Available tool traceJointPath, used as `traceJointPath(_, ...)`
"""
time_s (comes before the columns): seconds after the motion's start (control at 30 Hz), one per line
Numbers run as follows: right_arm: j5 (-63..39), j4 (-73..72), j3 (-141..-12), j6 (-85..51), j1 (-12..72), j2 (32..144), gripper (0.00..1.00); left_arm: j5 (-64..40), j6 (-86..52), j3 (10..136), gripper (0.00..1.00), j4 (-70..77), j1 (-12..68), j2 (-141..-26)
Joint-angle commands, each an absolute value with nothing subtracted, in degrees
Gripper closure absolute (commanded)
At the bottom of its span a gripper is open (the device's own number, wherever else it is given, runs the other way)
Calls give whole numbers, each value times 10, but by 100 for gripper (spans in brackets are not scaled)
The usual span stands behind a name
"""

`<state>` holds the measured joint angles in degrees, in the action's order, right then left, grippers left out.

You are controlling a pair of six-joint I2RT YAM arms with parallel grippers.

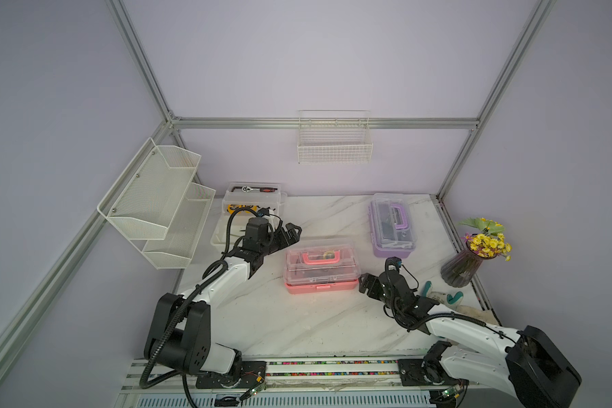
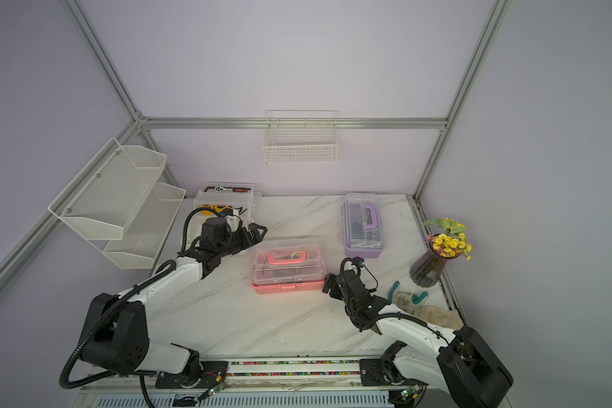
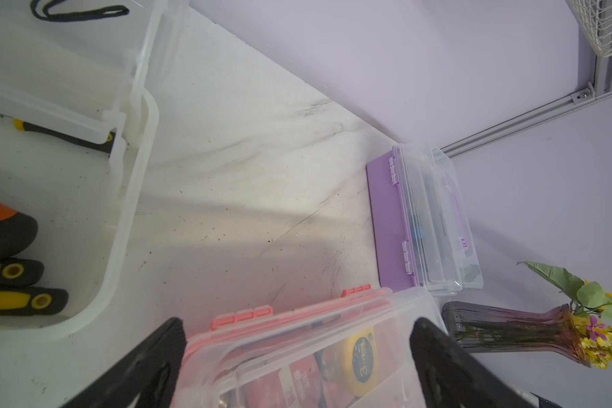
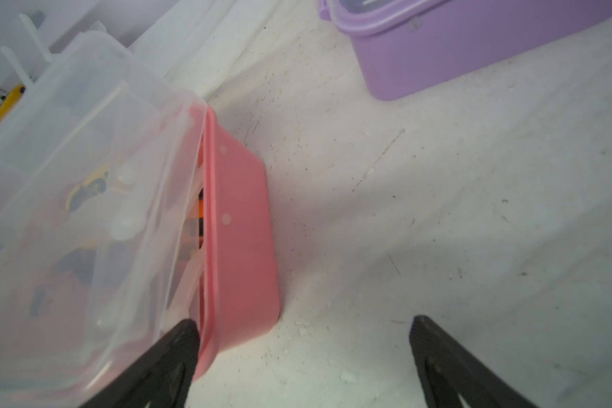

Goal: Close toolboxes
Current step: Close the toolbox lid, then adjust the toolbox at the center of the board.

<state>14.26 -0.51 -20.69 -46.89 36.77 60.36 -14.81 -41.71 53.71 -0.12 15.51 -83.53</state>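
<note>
— Table (image 1: 297,318) layout?
— Marble-patterned, carrying three toolboxes. White toolbox (image 1: 251,203) stands open just beside the left end effector (image 1: 293,235). Pink toolbox (image 1: 320,268) lies between both end effectors, lid down, though a slit shows at the end by the right end effector (image 1: 362,285). Purple toolbox (image 1: 391,226) sits beyond the right one, lid down.
— End effectors?
— Both are spread wide and hold nothing. One right finger (image 4: 181,353) is just beside the pink rim.

A "3" — on the tape measure (image 3: 360,365) inside the pink toolbox (image 3: 241,315).
</note>
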Motion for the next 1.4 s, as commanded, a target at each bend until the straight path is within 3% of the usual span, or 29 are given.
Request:
traceJointPath(0.0,85,25,-183,-492,371,551,17,-154,-389,592,0,21,156,-846)
traceJointPath(0.17,35,2,-166,-489,374,544,28,-166,-377,632,0,21,157,-885)
traceJointPath(0.27,19,-51,-176,-470,380,601,36,-188,-372,657,0,21,163,-919)
traceJointPath(0.37,-2,-131,-188,-460,385,667,52,-212,-351,686,0,11,174,-956)
traceJointPath(0.43,2,-177,-194,-457,385,707,54,-217,-335,700,0,4,180,-979)
traceJointPath(0.73,44,-240,-260,-403,383,828,55,-277,-312,730,0,-17,182,-1059)
traceJointPath(1.07,57,-230,-346,-297,362,917,54,-275,-327,619,0,-17,182,-979)
traceJointPath(1.27,62,-202,-352,-219,352,899,47,-263,-329,598,0,-30,180,-942)
traceJointPath(1.37,49,-211,-332,-178,352,875,36,-241,-309,622,0,-53,176,-943)
